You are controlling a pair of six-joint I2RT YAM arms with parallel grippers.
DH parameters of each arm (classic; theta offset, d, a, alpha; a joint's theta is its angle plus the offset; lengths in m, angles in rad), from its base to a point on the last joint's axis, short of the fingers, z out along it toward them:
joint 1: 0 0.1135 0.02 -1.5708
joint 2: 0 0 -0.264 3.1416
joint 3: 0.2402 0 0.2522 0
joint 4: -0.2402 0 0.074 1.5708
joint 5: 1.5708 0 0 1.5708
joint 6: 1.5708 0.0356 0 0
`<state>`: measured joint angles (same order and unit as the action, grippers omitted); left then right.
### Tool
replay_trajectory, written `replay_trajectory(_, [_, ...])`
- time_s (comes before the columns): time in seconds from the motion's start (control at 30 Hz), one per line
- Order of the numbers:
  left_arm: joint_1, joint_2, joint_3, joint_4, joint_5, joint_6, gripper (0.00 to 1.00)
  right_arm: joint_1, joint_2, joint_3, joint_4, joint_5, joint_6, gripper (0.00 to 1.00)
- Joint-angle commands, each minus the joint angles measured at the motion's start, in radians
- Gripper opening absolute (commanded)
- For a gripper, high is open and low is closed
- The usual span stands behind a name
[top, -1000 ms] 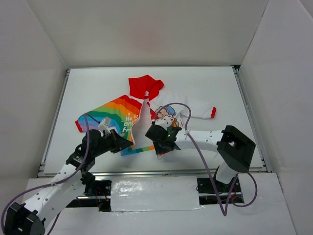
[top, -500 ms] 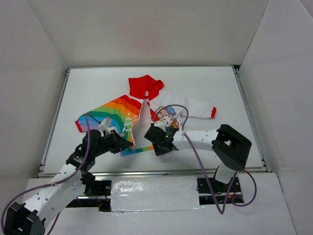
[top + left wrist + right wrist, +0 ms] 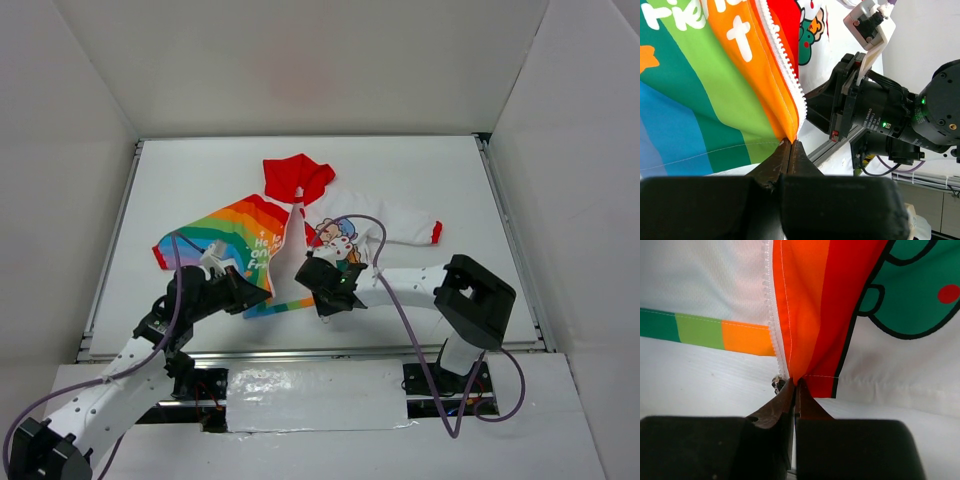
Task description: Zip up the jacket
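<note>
The small jacket (image 3: 300,225) lies on the white table, red hood (image 3: 296,177) at the far end, rainbow half (image 3: 235,240) on the left, white cartoon half (image 3: 370,225) on the right. My left gripper (image 3: 262,292) is shut on the bottom corner of the rainbow half (image 3: 791,142), right at the white zipper teeth (image 3: 785,75). My right gripper (image 3: 306,272) is shut on the bottom hem (image 3: 796,381) beside the other row of zipper teeth (image 3: 773,330). The metal zipper slider (image 3: 777,384) sits just left of its fingertips.
The right arm's wrist and camera (image 3: 880,120) are close in front of my left gripper. The table's near edge rail (image 3: 300,352) runs just behind both grippers. White walls enclose the table on three sides.
The right gripper has shifted slightly left and closed on the hem. The raised white flap between the halves looks about the same. The left gripper has barely moved.
</note>
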<state>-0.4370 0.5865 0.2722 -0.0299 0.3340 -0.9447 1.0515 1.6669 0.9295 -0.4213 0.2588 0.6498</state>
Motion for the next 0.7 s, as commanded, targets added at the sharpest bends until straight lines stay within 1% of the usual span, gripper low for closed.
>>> replay_trajectory(0.0, [0.004, 0.012, -0.011, 0.073, 0.020, 0.006, 0.00, 0.008, -0.034, -0.069, 0.078, -0.096, 0.031, 0.00])
replay_trajectory(0.03, [0.004, 0.018, -0.014, 0.073, 0.025, 0.001, 0.00, 0.008, -0.054, -0.078, 0.099, -0.107, 0.039, 0.00])
replay_trajectory(0.1, [0.004, 0.029, -0.028, 0.126, 0.040, -0.009, 0.00, 0.008, -0.099, -0.109, 0.163, -0.116, 0.063, 0.00])
replay_trajectory(0.13, [0.004, 0.032, -0.034, 0.180, 0.046, -0.022, 0.00, 0.010, -0.148, -0.118, 0.206, -0.113, 0.073, 0.00])
replay_trajectory(0.23, [0.004, 0.038, -0.060, 0.272, 0.063, -0.048, 0.00, 0.010, -0.243, -0.172, 0.309, -0.101, 0.111, 0.00])
replay_trajectory(0.27, [0.003, 0.044, -0.065, 0.336, 0.066, -0.054, 0.00, 0.010, -0.262, -0.185, 0.341, -0.111, 0.116, 0.00])
replay_trajectory(0.33, [0.001, 0.050, -0.073, 0.386, 0.057, -0.058, 0.00, 0.008, -0.306, -0.213, 0.389, -0.098, 0.152, 0.00])
replay_trajectory(0.4, [0.000, 0.052, -0.083, 0.453, 0.036, -0.058, 0.00, 0.010, -0.335, -0.239, 0.414, -0.064, 0.200, 0.00])
replay_trajectory(0.43, [-0.002, 0.050, -0.091, 0.482, 0.028, -0.065, 0.00, 0.008, -0.351, -0.251, 0.453, -0.058, 0.214, 0.00])
replay_trajectory(0.47, [-0.002, 0.053, -0.103, 0.536, 0.016, -0.069, 0.00, 0.007, -0.375, -0.274, 0.484, -0.082, 0.218, 0.00])
replay_trajectory(0.53, [-0.002, 0.062, -0.117, 0.593, 0.010, -0.080, 0.00, 0.004, -0.392, -0.287, 0.550, -0.107, 0.221, 0.00])
replay_trajectory(0.57, [-0.002, 0.068, -0.126, 0.652, 0.011, -0.083, 0.00, 0.004, -0.401, -0.297, 0.573, -0.118, 0.221, 0.00])
replay_trajectory(0.67, [-0.003, 0.090, -0.140, 0.740, 0.028, -0.101, 0.00, 0.001, -0.427, -0.336, 0.660, -0.139, 0.231, 0.00])
